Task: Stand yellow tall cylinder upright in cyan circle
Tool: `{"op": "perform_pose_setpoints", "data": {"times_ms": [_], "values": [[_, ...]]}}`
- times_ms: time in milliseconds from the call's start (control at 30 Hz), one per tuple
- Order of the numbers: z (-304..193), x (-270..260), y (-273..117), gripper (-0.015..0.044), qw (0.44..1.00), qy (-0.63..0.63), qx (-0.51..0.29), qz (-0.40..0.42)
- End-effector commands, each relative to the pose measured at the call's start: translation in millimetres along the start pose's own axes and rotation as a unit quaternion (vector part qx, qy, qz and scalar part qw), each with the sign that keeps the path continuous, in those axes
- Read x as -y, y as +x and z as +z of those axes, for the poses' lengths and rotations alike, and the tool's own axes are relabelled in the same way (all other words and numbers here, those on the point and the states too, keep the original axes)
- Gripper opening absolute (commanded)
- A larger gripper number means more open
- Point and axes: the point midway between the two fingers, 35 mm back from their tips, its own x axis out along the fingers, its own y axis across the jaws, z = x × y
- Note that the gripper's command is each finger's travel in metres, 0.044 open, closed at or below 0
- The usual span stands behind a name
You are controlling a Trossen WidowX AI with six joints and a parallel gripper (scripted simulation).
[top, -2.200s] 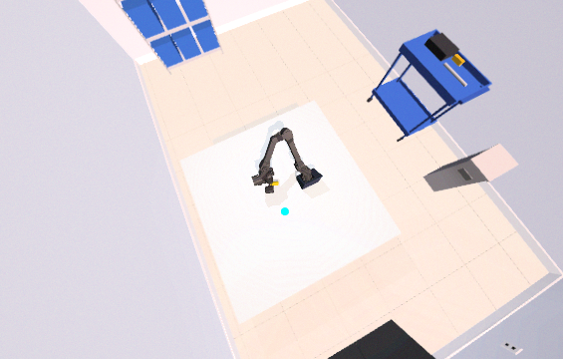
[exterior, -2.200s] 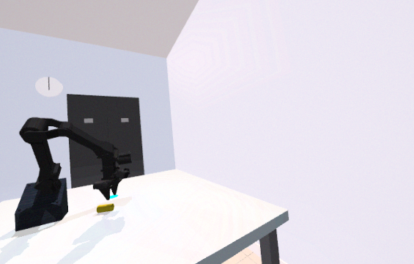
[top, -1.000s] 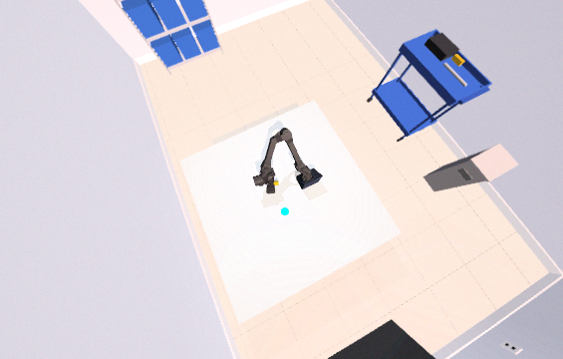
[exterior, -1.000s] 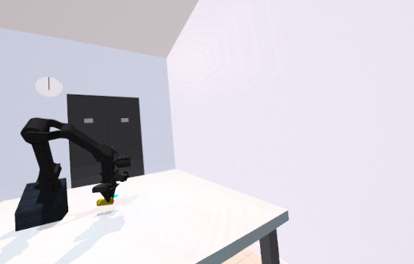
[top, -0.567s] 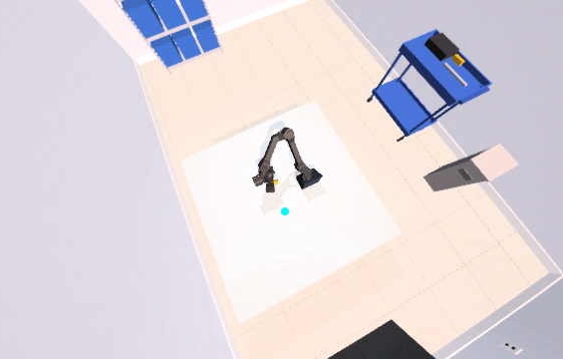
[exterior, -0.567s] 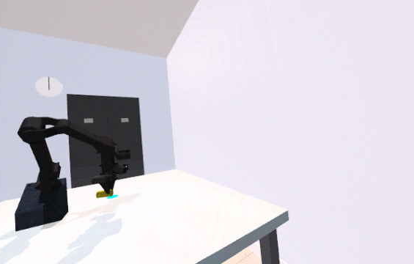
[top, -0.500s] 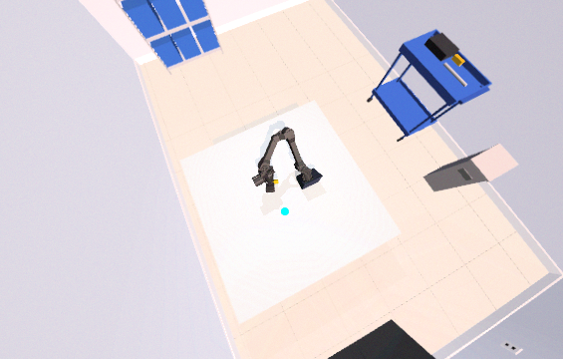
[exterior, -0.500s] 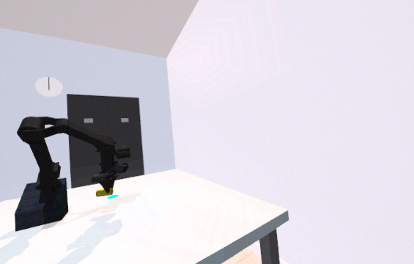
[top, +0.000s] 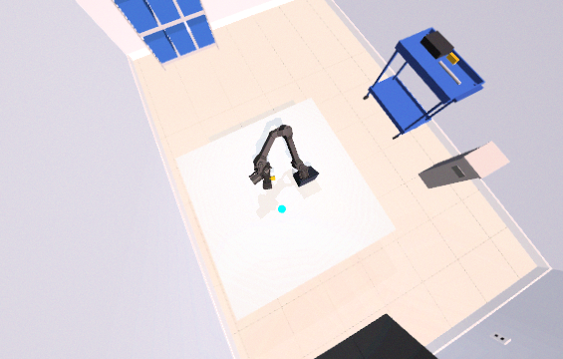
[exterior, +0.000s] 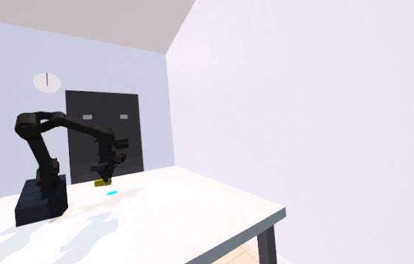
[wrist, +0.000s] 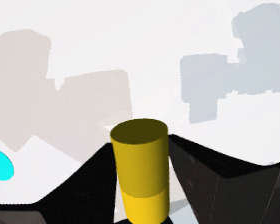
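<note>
The claw (exterior: 106, 178) was clenched on the yellow tall cylinder (exterior: 102, 182), gripping it across its body with one dark finger (wrist: 80, 196) on each side. In the exterior view the cylinder lay roughly level in the grasp and appeared lifted just off the white counter (exterior: 199, 205), though whether it fully cleared the surface could not be told. The arm (exterior: 64, 126) arched up from its dark base (exterior: 39, 205) at the left and reached down to the right over the cylinder.

The cyan circle (exterior: 111, 193) lay flat on the counter just nearer than the cylinder and slightly to its right, with no part of the cylinder inside it. In the wrist view the cylinder (wrist: 141, 169) pointed away from the camera between the fingers, and the cyan circle (wrist: 0, 164) showed at the left edge, apart from the claw. From the top view the circle (top: 281, 208) sat a little way from the claw (top: 266, 179), beyond the cylinder's small yellow end (top: 272, 177).
</note>
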Motion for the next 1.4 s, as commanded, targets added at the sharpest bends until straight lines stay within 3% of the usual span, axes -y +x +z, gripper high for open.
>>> {"op": "perform_pose_setpoints", "data": {"times_ms": [0, 667, 1367], "values": [[2, -11, -4, 0.0105, 0.999, -0.038, 0.000, 0.006], [-2, -71, -14, 0.0105, 0.972, -0.235, 0.004, 0.021], [-21, -133, -22, 0.0105, 0.902, -0.430, 0.008, 0.026]]}}
